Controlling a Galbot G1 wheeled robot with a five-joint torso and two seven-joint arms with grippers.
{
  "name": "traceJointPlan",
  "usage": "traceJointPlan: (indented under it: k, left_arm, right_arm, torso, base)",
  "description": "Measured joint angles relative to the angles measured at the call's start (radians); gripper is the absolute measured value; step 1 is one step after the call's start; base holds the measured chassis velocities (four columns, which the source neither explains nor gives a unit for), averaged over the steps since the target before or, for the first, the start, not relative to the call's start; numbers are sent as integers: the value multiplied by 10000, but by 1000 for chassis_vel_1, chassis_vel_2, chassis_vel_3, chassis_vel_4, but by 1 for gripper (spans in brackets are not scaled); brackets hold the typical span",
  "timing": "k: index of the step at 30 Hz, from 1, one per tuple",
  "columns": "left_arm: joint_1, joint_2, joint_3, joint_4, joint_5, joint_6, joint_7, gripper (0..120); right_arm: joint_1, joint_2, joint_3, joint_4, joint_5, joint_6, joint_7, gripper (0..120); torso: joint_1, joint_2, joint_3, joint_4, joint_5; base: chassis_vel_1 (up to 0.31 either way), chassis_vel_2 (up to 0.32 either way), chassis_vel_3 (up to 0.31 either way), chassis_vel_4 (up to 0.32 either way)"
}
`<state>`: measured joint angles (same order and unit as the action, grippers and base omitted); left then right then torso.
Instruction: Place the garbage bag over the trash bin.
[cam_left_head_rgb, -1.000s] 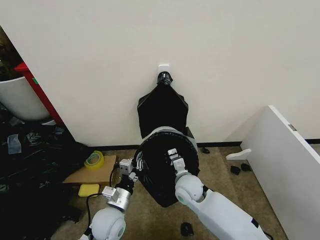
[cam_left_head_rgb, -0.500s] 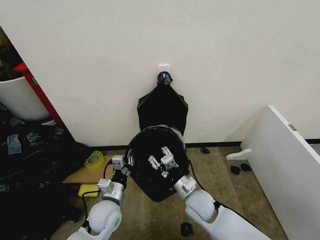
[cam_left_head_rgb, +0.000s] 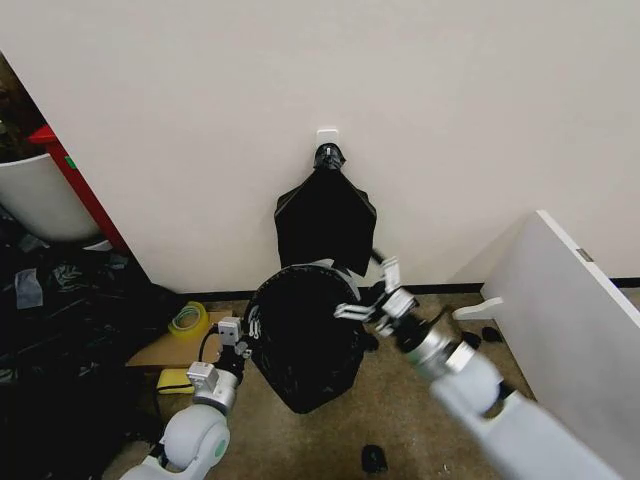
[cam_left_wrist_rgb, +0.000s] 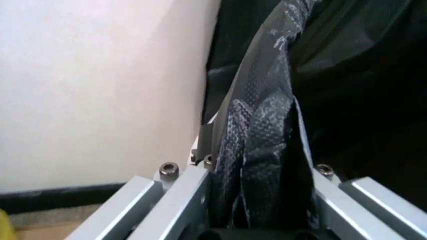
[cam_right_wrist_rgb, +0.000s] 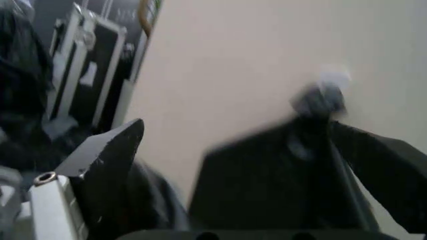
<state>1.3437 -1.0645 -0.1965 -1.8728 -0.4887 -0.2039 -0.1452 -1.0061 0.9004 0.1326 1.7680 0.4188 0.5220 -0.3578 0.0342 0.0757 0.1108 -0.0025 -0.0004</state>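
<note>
Left hand (cam_left_head_rgb: 247, 330) sits low at the near-left edge of the garbage bag (cam_left_head_rgb: 300, 340), pinching a fold of the black film; the left wrist view shows a crumpled strip of bag (cam_left_wrist_rgb: 267, 135) pressed between the two metal fingers (cam_left_wrist_rgb: 177, 200), with pale wall to one side, detail the head view can't resolve. The bag is now draped over the trash bin (cam_left_head_rgb: 318, 265), which is nearly all covered, just a sliver of pale rim showing at the far top edge. Change: half a second ago the right hand (cam_left_head_rgb: 375, 297) was down in the bag's mouth; now it's pulled out to the bag's right side, raised near the rim, fingers spread and holding nothing. Whole bundle has also shifted slightly toward the left arm. My read: the stretch-over step is basically done on the right and that arm is clearing, while the left one is what keeps the film tensioned; the far rim may want more cover. The right wrist view gives two dark fingertips (cam_right_wrist_rgb: 110, 150) and, further off, the bunch of black bags (cam_right_wrist_rgb: 313, 170) hanging from its knot on the wall; the bin isn't readable there. Beyond the bin, the head view puts that same bunch (cam_left_head_rgb: 325, 220) on a white wall hook (cam_left_head_rgb: 327, 135), directly behind the bin.
</note>
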Motion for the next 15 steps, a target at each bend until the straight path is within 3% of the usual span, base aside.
traceJointPlan:
  k: [4,15]
  left_arm:
    - [29,17,71,-50,151,-196,262,1]
    - [40,27,135,-137,218,-252,325,1]
  right_arm:
    - [299,-72,10,-846,1483,-207,-1272,100]
    - [561,121,41,-1580,1781,-300,-2376,100]
  torso:
    - [0,0,0,0,-1]
    - [0,0,0,0,-1]
  base:
    - [0,0,0,0]
    - [0,0,0,0]
